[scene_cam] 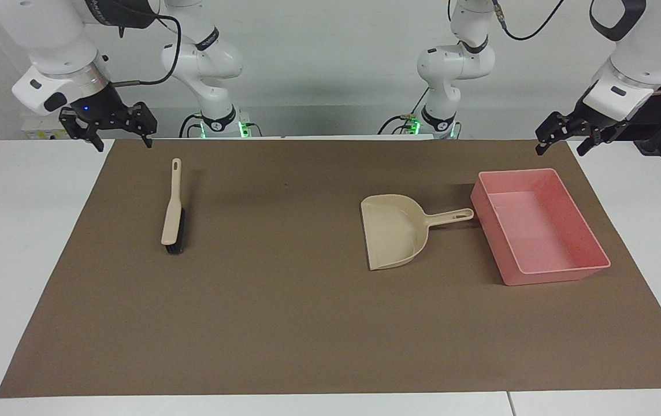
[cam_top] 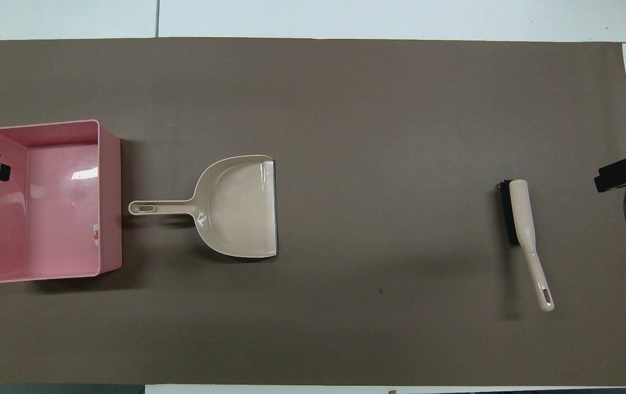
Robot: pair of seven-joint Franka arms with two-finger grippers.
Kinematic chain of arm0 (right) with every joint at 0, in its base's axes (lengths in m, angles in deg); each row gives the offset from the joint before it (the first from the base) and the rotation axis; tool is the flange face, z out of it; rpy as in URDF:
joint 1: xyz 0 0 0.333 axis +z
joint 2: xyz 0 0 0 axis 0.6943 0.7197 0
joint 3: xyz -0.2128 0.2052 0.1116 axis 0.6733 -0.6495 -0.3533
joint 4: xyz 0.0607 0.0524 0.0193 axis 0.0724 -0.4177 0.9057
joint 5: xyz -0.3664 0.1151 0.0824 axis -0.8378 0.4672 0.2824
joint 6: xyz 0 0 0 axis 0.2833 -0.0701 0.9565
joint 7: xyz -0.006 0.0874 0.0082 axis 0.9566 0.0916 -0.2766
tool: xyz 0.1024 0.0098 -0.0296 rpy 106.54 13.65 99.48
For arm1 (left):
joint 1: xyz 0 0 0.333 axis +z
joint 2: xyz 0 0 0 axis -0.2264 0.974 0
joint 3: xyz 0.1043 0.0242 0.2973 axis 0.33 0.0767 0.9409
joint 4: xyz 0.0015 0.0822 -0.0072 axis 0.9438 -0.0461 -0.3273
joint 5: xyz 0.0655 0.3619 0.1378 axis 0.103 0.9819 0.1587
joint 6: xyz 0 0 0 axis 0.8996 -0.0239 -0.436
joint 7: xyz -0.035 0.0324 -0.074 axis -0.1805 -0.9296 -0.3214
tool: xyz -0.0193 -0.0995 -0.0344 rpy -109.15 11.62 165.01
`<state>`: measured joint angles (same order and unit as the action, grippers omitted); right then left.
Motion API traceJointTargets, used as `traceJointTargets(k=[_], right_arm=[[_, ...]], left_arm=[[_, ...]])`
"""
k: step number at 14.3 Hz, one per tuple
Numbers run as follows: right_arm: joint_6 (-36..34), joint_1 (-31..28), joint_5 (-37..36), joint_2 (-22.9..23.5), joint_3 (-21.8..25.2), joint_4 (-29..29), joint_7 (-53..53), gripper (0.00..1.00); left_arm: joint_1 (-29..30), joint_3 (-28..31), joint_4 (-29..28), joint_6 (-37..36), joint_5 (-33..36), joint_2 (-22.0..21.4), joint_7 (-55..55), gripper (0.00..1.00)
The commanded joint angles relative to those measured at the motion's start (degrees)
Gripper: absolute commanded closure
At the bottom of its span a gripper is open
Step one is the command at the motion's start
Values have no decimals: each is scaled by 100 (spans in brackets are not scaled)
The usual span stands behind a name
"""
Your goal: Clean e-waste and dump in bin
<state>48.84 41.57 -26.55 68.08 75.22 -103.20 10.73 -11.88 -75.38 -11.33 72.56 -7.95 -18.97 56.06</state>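
Both pincers hung with fingers apart: the left pincer (scene_cam: 561, 140) over the pink bin's outer side, the right pincer (scene_cam: 117, 130) near the brush (scene_cam: 172, 216).

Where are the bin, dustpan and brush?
bin (cam_top: 109, 208): overhead view, wall beside the dustpan handle.
dustpan (cam_top: 239, 210): overhead view, middle of the scoop.
brush (scene_cam: 172, 219): facing view, beige back above the bristles.

We see the pink bin (cam_top: 109, 202) beside the beige dustpan (cam_top: 239, 208), its handle pointing at the bin; the brush (cam_top: 525, 235) lies well apart.
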Motion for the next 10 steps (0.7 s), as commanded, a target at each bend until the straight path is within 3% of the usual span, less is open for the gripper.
traceJointTargets(k=[1, 10], right_arm=[[128, -41, -8, -132, -24, -175, 78, 0], [128, -59, -8, -132, -24, -175, 69, 0]], left_arm=[[28, -42, -32, -26, 83, -13, -93, 2], [-24, -42, -270, 317, 83, -119, -110, 2]])
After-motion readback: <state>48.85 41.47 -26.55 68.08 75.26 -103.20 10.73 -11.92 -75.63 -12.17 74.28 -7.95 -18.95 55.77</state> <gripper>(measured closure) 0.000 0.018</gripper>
